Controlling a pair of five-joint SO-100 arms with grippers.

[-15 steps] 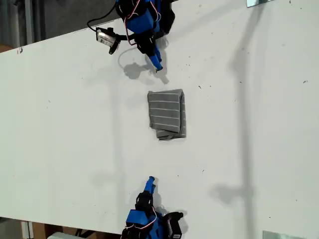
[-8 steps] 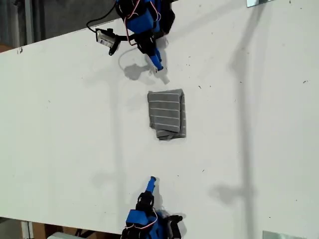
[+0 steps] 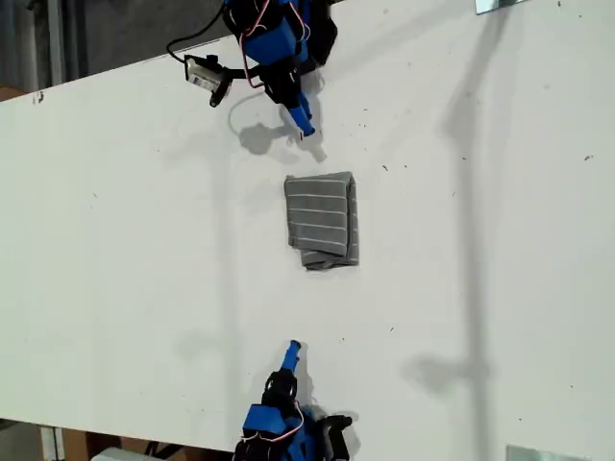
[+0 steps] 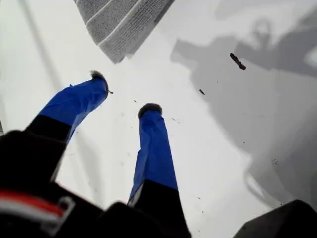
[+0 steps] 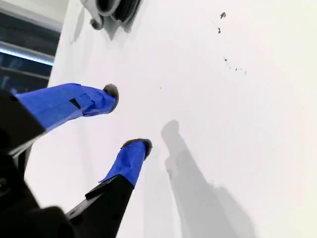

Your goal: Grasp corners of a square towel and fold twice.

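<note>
My first gripper (image 4: 124, 96) is hovering with its jaws parted, gripping nothing. My second gripper (image 5: 129, 119) is likewise hanging open and empty.

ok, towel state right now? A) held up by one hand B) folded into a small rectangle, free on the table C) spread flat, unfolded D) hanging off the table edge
B: the towel lies as a compact layered rectangle on the table, with neither hand touching it.

Towel (image 3: 322, 221): soft ribbed cloth, matt. Table (image 3: 500, 240): smooth white, scuffed. Claw fingers (image 4: 154, 148): blue tape wrap.
</note>
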